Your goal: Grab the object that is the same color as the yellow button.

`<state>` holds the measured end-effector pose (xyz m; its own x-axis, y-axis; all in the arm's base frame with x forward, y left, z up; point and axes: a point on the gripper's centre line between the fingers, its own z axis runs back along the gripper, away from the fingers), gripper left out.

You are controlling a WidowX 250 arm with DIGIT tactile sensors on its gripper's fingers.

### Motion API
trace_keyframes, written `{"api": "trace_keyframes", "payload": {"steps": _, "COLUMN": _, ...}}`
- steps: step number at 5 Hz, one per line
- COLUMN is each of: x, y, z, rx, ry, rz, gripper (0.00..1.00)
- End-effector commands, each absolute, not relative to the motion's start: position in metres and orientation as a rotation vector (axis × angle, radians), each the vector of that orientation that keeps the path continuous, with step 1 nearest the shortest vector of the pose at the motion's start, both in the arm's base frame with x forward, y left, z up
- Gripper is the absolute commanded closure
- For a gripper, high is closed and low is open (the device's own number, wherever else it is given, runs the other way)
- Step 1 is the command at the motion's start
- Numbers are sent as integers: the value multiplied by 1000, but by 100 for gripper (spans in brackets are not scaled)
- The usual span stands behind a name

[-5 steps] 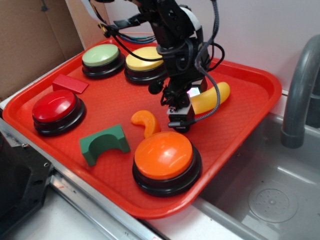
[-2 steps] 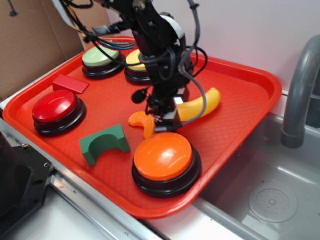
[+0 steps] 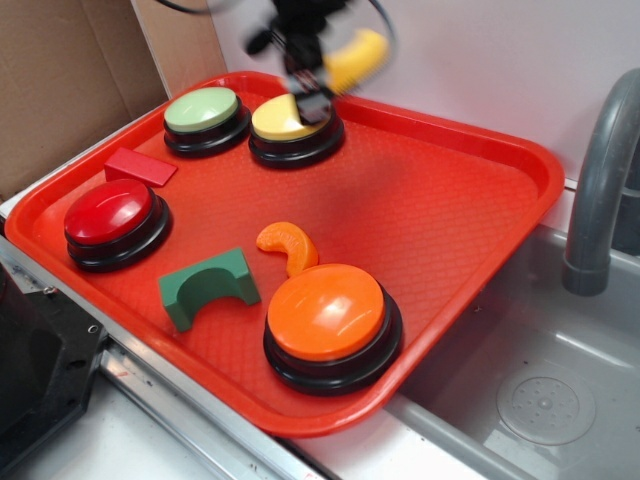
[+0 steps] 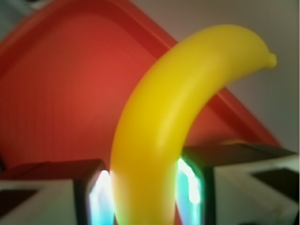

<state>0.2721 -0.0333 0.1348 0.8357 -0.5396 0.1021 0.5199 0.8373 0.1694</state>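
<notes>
Banana (image 3: 356,58) up in the jaws, clear of the tray (image 3: 440,210).

Wrist cam: I see the banana (image 4: 161,136) clamped between both pads, lit pad faces pressed tight to its lower end on either side, rest of it curving up and to the right, tip free. Ext cam: gripper (image 3: 305,75) is motion-blurred, high at the tray's far edge, banana sticking out to its right, well above the tray surface. Yellow button (image 3: 290,118) sits directly below the jaws, green button (image 3: 203,110) just left of that. Further toward the camera from the jaws: red block (image 3: 140,167), red button (image 3: 108,213), green arch block (image 3: 207,287), orange slice (image 3: 290,245), orange button (image 3: 327,311), all resting on the tray. Sink (image 3: 540,390) off to the right.
</notes>
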Motion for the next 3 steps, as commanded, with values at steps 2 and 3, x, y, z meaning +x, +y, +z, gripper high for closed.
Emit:
{"api": "trace_keyframes", "payload": {"steps": 2, "x": 190, "y": -47, "z": 247, "rx": 195, "ry": -19, "rz": -23, "gripper": 100}}
{"api": "trace_keyframes", "payload": {"steps": 3, "x": 185, "y": -52, "z": 242, "rx": 160, "ry": -37, "rz": -86, "gripper": 100}}
